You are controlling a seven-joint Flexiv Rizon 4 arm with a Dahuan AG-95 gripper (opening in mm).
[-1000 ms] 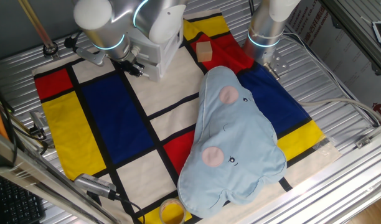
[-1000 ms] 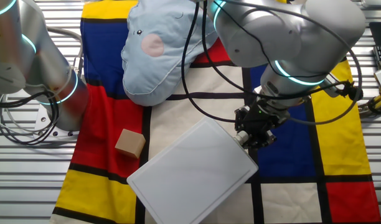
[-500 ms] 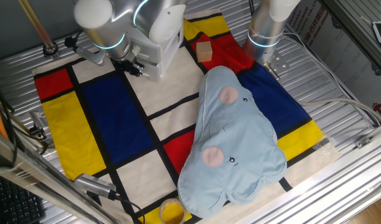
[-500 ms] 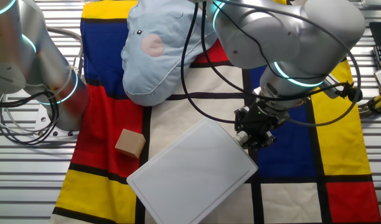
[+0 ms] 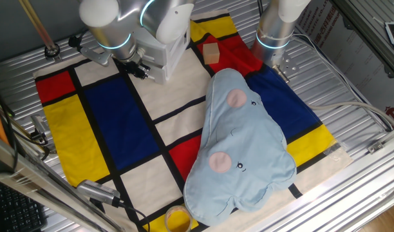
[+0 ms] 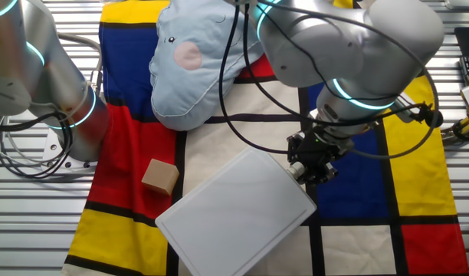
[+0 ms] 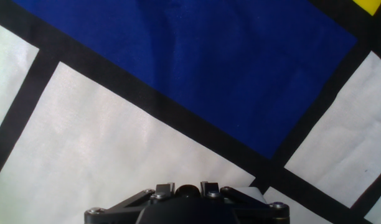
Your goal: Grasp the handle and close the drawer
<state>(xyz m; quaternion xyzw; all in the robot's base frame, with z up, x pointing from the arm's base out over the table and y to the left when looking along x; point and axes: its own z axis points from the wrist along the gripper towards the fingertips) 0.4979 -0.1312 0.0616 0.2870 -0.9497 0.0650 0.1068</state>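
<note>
Gripper (image 6: 309, 165) is pressing against the white cabinet's (image 6: 238, 215) right edge; jaws are nearly closed. Tan cube (image 6: 159, 176) is sitting left of it.

Robot arm (image 5: 120, 26) over white cabinet (image 5: 165, 55), blue plush (image 5: 242, 142), wooden cube (image 5: 212, 52)

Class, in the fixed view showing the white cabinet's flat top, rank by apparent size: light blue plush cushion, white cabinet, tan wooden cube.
1. White cabinet and light blue plush cushion: similar, cushion cropped, unranked.
2. Tan wooden cube, smallest.
</note>
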